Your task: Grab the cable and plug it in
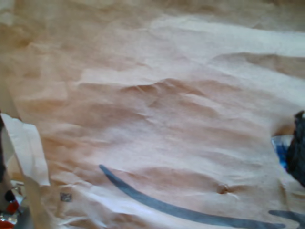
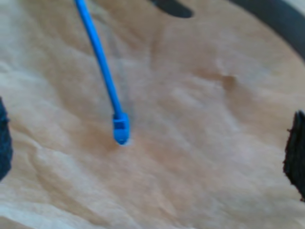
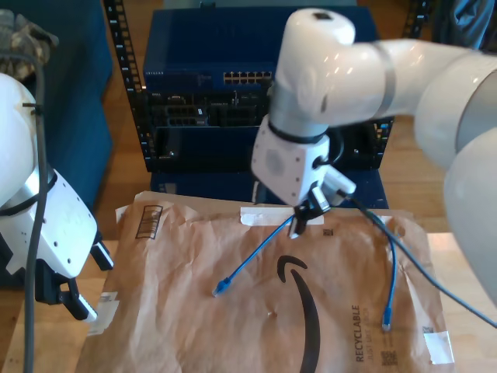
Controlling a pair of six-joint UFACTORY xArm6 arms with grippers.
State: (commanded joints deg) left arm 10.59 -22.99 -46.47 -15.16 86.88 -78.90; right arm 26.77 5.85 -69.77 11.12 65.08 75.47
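With my second hand (image 2: pixel 152 148) released above the cable (image 2: pixel 102 64), I'd drop straight onto its plug (image 2: pixel 121 129), probably nearly centred between the pads.

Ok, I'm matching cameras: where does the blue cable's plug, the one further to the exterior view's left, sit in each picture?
Exterior view: the plug lies on brown paper, to the view's left of the black printed curve.
Second wrist view: the plug sits near the picture's middle, the curve beyond it.
First wrist view: cannot tell; the curve crosses the paper.
Shared landmark: that curve.
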